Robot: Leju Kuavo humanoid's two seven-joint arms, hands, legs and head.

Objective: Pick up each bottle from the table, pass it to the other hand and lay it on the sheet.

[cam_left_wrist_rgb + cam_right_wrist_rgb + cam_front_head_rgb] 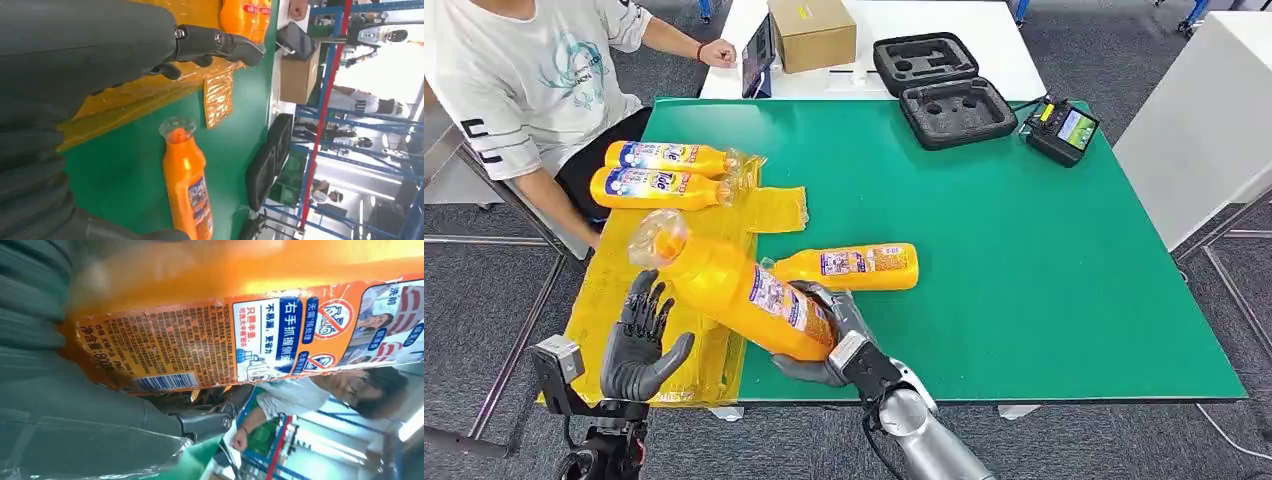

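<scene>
Handover, mid-air. My right hand (829, 335) grips the held bottle (734, 285) round its base end, label under the fingers, cap end tilted up-left over the yellow sheet (614, 290). My left hand (639, 345) waits beside it, fingers spread, holding nothing. Bottle looks full, so prob. heavy; stiff but slick plastic. Best taken mid-body, w/ full wrap.

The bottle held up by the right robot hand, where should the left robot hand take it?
Grip the held bottle around its bare upper body below the cap, coming from its left side; the right robot hand covers its base, and the left robot hand waits open beside it.
</scene>
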